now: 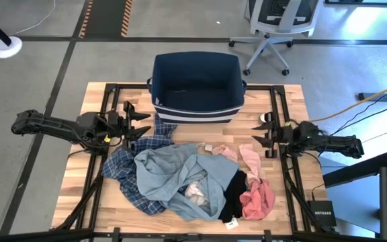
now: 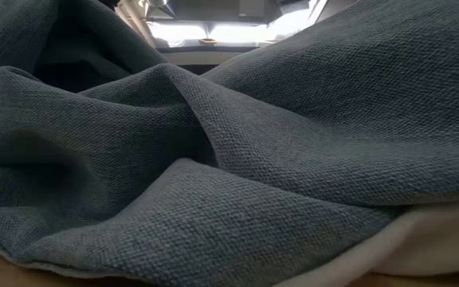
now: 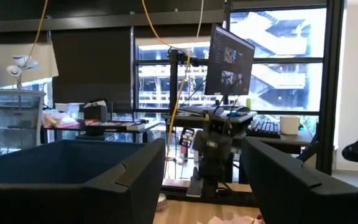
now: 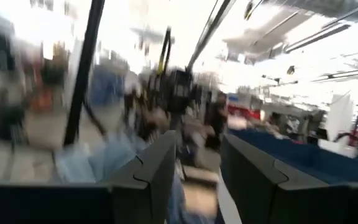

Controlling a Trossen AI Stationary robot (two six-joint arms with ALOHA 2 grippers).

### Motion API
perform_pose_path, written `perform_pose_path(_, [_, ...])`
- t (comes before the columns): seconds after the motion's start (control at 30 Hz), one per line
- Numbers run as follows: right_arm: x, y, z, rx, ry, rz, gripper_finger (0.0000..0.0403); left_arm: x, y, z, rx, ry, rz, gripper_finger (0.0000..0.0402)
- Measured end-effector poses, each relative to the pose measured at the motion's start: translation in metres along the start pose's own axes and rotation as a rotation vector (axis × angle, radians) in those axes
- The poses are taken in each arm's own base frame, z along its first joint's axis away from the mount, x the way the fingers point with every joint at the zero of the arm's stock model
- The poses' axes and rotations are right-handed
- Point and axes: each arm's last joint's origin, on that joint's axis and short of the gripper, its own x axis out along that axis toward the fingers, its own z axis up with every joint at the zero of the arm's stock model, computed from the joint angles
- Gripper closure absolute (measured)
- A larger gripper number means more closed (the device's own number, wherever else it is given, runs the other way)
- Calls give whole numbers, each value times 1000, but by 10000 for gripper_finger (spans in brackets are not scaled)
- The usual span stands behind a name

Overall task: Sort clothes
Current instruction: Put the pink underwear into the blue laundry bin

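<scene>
From overhead I see the clothes heaped on the near half of the wooden counter (image 1: pixel 79 181), between my two arms. The large grey-blue garment (image 1: pixel 177 176) lies at the middle of the heap, and it fills the low view (image 2: pixel 237 159) right up against that camera. The plaid shirt (image 1: pixel 130 178) spreads out from under its left side, reaching toward the left arm. A black piece (image 1: pixel 234 195) sits just right of the grey-blue garment, touching the pink pieces (image 1: pixel 255 185) at the right end of the heap. The navy bin (image 1: pixel 196 86) stands at the far middle of the counter, its near left corner touching the plaid shirt. The left gripper (image 1: pixel 140 124) hovers above the far left edge of the plaid shirt, fingers spread wide and holding nothing. The right gripper (image 1: pixel 261 131) hangs just right of the pink pieces, fingers likewise apart and empty.
</scene>
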Motion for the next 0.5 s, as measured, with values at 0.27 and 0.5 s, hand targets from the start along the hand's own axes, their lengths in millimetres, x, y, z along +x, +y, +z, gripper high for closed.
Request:
perform_pose_path(0.27, [-2, -4, 19, 203, -196, -55, 254, 0, 0, 0, 14, -4, 0, 194])
perform_pose_path(0.5, [-3, -8, 45, 172, -320, -62, 254, 0, 0, 1, 8, -6, 0, 194])
